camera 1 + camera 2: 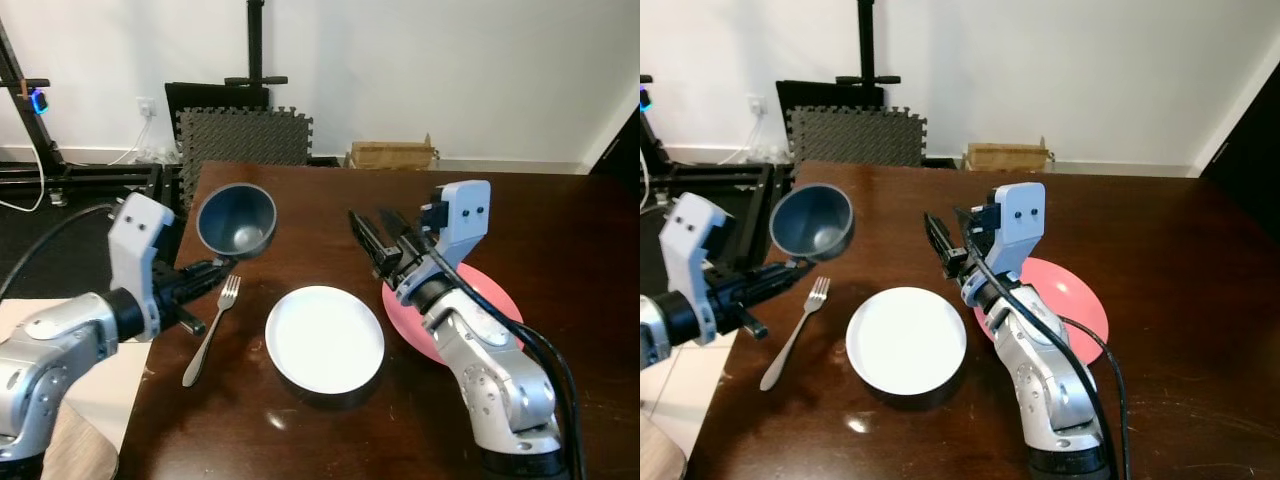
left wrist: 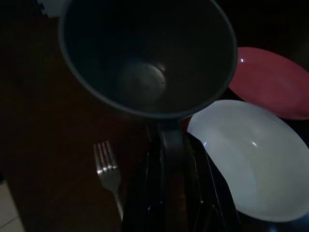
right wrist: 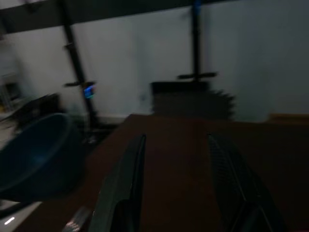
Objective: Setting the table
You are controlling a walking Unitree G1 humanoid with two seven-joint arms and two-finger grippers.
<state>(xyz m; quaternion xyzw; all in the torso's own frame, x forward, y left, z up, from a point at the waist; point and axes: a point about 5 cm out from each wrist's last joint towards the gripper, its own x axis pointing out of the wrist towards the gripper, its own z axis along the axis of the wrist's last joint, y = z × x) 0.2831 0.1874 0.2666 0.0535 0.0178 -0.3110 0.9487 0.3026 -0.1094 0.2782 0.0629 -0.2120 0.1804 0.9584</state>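
My left gripper [image 1: 222, 264] is shut on the handle of a dark blue mug [image 1: 236, 220], holding it tilted above the brown table [image 1: 560, 230], over the tines of a silver fork [image 1: 212, 331]. The same mug [image 2: 145, 58] looms large in the left wrist view, its handle pinched between the fingers [image 2: 169, 193]. A white plate [image 1: 325, 338] lies right of the fork, and a pink plate [image 1: 490, 300] lies further right, partly under my right arm. My right gripper [image 1: 372, 232] hovers open above the table, beyond the white plate, holding nothing.
Beyond the table's far edge stand grey foam mats [image 1: 245, 140], a cardboard box [image 1: 392, 155] and a black stand [image 1: 255, 50] against the white wall. The table's left edge [image 1: 160, 340] runs beside pale floor. The table's far right half is bare wood.
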